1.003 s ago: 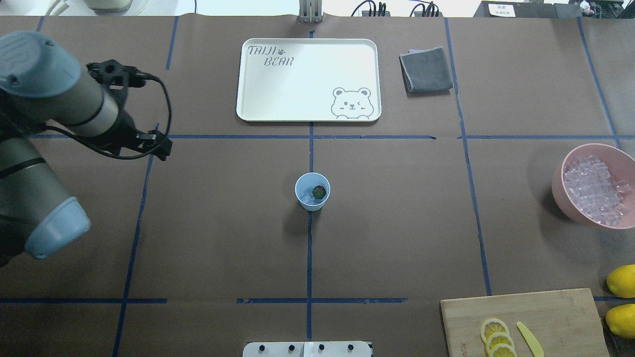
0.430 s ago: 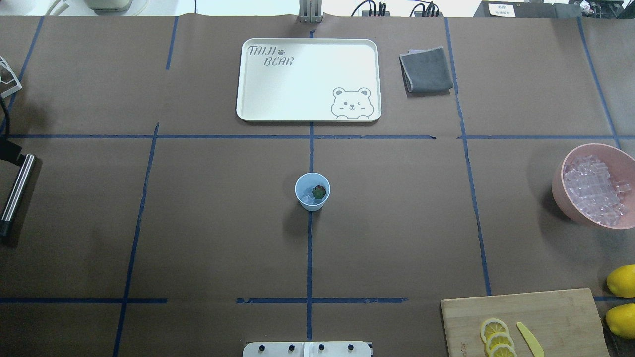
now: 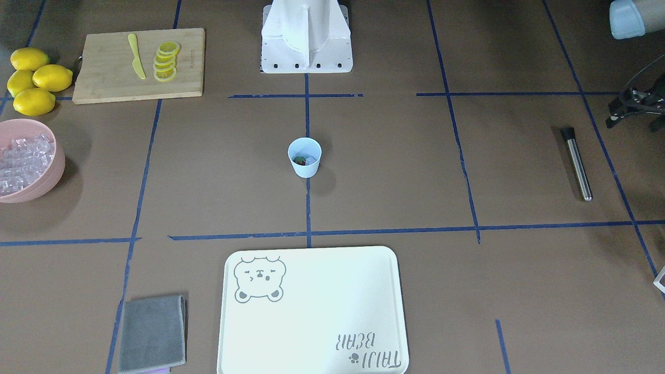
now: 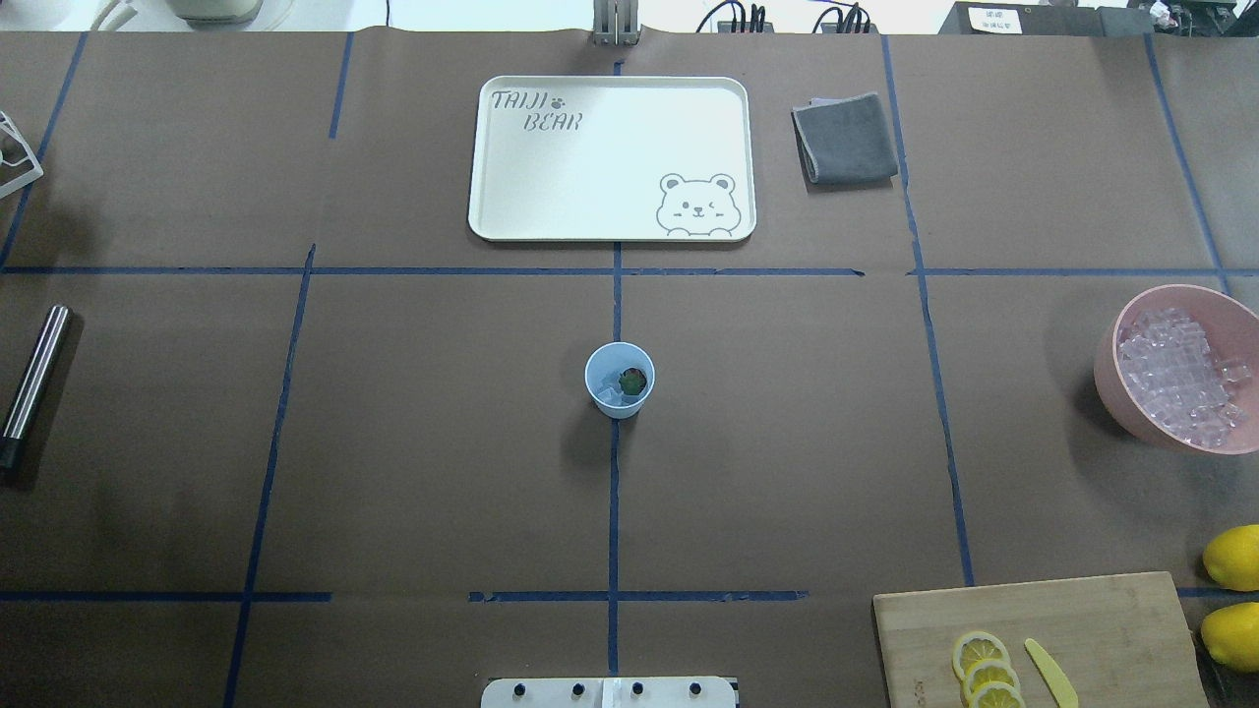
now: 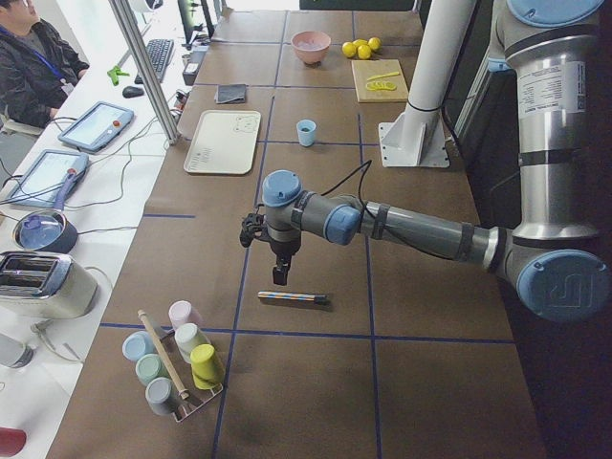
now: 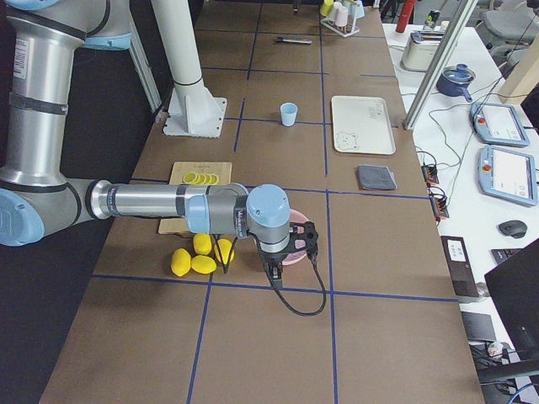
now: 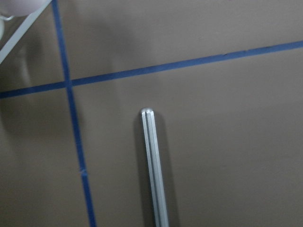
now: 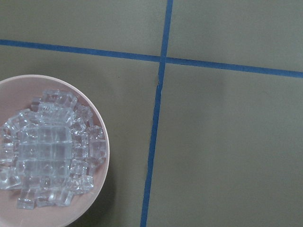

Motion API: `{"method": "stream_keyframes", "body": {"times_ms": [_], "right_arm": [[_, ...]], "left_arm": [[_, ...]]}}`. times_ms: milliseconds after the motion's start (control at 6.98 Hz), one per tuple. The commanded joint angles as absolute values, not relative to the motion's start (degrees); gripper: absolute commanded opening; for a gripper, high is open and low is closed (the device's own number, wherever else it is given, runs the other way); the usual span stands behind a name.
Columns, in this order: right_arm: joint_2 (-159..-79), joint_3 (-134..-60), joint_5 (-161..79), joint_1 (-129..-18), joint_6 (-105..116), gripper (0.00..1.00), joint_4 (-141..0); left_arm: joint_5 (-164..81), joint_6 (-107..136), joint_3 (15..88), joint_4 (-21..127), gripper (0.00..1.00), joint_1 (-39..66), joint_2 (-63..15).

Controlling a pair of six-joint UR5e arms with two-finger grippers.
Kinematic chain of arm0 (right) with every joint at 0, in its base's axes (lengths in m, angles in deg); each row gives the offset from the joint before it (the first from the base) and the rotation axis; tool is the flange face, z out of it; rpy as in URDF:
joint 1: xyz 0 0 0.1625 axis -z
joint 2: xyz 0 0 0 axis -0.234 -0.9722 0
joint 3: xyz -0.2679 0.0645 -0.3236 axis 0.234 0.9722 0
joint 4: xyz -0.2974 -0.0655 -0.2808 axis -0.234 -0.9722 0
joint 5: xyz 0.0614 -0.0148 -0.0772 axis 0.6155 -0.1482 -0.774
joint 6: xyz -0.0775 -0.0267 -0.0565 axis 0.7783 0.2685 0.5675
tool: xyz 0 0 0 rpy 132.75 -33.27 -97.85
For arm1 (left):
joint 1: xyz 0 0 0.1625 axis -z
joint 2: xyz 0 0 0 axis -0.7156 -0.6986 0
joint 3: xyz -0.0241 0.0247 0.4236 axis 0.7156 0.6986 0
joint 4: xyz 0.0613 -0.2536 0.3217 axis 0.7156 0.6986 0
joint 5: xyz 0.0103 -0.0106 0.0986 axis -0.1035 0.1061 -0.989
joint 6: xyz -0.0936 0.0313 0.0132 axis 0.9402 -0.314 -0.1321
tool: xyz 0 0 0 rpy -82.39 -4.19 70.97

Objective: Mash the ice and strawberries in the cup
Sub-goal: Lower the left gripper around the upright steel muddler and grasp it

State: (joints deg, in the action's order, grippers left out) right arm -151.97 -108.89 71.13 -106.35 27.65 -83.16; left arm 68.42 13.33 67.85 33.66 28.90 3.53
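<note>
A: Located the cup [image 4: 620, 381]?
B: Found at the centre of the desk [image 4: 413, 442], on the middle tape line [image 4: 613, 492], upright, mouth up. Holds one strawberry [image 4: 634, 380] beside some ice [image 4: 607, 395]. Well apart from both arms.
A: Handling?
B: Judged light and thin-walled, apt to slide or tip under pressing. Best steadied by the wall, below the rim. Expect slippery ice and a soft berry.
A: And the metal rod [image 4: 35, 379]?
B: Lies flat at the desk's left end, beneath the left pincer [image 5: 278, 276], not gripped. Stiff, smooth, round: likely to roll or slip. Best taken crosswise near mid-length. Runs roughly away from the robot, black end nearer the base, rounded silver end farther.
A: Pincer state?
B: Open, for left. Cannot tell, for right pincer [image 6: 271, 271].
</note>
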Motion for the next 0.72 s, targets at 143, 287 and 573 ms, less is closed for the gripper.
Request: {"method": "stream_keyframes", "body": {"times_ms": [143, 287, 573], "right_arm": [[-151.97, -108.89, 71.13, -106.35, 27.65, 0.99, -83.21], [-151.97, -108.81, 71.13, -106.35, 27.74, 0.99, -83.21], [-152.06, -108.81, 71.13, -106.35, 27.74, 0.99, -83.21]], "left_arm": [[69.06, 23.76, 59.91, 46.04, 1.0, 29.2, 2.9], [68.8, 30.61, 54.73, 54.92, 1.0, 25.19, 1.33], [64.78, 36.9, 46.54, 62.2, 1.0, 19.37, -3.23]]}}
